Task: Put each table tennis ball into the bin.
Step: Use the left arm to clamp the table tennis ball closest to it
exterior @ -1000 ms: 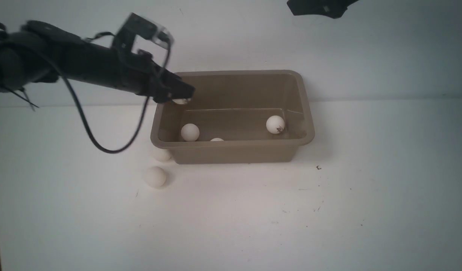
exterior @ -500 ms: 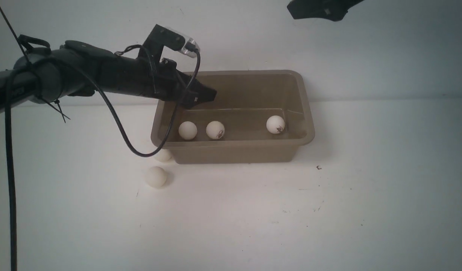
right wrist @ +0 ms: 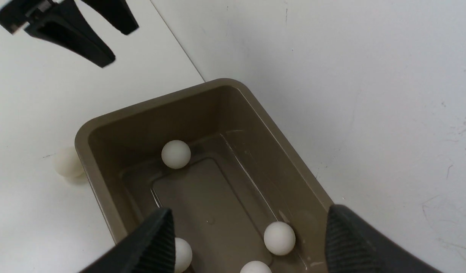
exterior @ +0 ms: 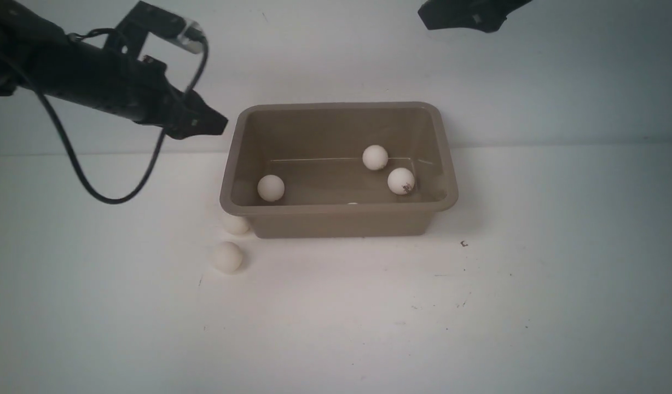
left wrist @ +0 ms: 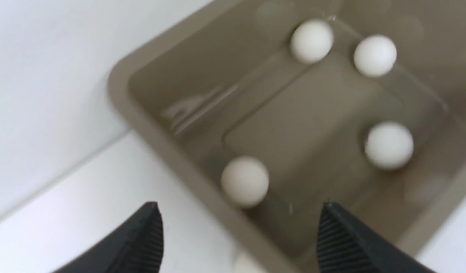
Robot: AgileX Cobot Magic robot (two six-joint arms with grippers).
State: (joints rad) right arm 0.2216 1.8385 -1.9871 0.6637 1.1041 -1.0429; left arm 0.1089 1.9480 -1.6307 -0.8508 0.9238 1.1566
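Four balls in one bin, two more beside it; left claw and right claw spread, empty

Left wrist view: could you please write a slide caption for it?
Open left claw near the bin, which holds four table tennis balls.

White tabletop (lightly scuffed) meets a pale wall.

The front camera looks down on the whole tabletop from far. Each wrist camera peers past its own fingers, close. All three share the bin.
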